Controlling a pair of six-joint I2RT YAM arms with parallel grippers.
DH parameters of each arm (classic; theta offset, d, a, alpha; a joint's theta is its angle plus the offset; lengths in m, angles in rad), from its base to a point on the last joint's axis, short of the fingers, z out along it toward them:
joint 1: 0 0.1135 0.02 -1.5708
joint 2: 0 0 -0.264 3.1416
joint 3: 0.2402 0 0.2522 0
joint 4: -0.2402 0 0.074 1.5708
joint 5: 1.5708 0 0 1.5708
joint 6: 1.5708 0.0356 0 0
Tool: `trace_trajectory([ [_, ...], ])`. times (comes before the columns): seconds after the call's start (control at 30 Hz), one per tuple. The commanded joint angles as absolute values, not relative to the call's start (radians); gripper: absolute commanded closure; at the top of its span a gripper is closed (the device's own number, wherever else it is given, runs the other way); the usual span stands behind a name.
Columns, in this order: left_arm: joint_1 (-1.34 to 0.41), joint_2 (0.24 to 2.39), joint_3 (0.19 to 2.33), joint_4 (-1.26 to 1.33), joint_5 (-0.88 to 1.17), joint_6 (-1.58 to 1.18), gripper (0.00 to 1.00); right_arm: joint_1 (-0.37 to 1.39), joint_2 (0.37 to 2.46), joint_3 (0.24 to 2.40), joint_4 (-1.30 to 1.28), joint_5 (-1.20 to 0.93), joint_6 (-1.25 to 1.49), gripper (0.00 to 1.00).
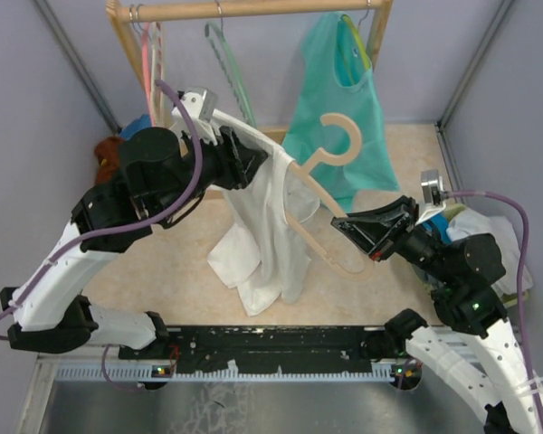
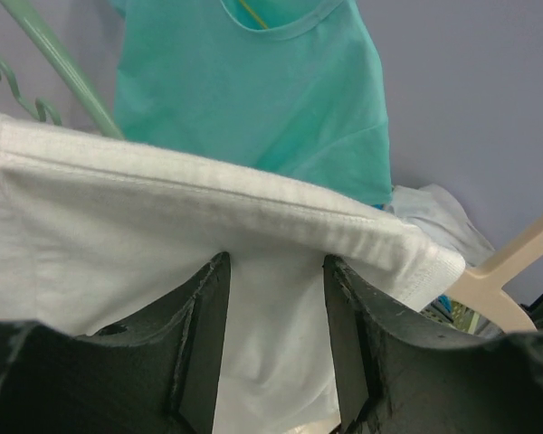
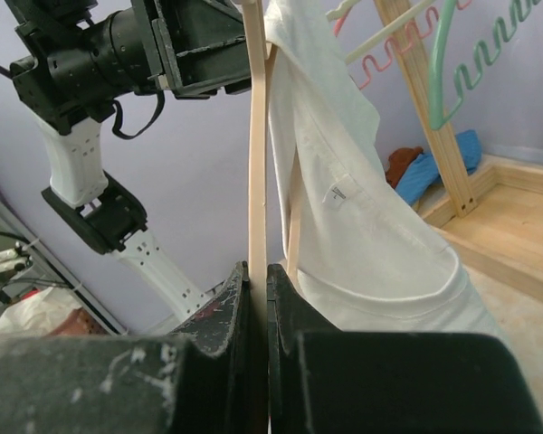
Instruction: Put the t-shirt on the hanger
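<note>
Right gripper (image 3: 258, 271) clamped on one end of the hanger (image 3: 258, 136); long axis runs up-left from it, hook toward the back. T-shirt (image 1: 262, 235) draped over the upper arm, hanging down. Left gripper (image 2: 276, 271) straddles its hem, grip unclear

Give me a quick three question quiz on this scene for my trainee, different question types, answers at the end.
1. True or false: the right gripper is shut on the hanger.
2. The top hanging on the rack is: A red, B teal, C black?
3. Which arm's gripper is at the upper edge of the t-shirt?
Key: 1 true; 2 B; 3 the left gripper.
</note>
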State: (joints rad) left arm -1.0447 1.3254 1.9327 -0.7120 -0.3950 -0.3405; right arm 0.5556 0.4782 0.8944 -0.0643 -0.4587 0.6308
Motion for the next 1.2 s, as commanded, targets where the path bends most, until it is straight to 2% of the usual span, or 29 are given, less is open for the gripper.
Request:
trace_trajectory([
  [0.0,-1.061,1.26,1.886,-0.73,-0.431,-0.381,0.48,0.555,0.482,0.905,0.115,-0.514,0.649,1.0],
  [0.23,-1.073,1.237,1.879,-0.75,-0.436,-0.375,0.47,0.555,0.512,0.885,0.13,-0.486,0.647,1.0],
  [0.47,-1.074,1.199,1.878,-0.737,-0.365,-0.317,0.4,0.555,0.533,0.868,0.164,-0.488,0.656,1.0],
  [0.73,-1.073,1.233,1.875,-0.719,-0.277,-0.287,0.39,0.555,0.553,0.875,0.167,-0.488,0.653,1.0],
  [1.17,-1.075,1.345,1.965,-0.854,-0.42,-0.272,0.41,0.555,0.6,0.883,0.171,-0.489,0.646,1.0],
])
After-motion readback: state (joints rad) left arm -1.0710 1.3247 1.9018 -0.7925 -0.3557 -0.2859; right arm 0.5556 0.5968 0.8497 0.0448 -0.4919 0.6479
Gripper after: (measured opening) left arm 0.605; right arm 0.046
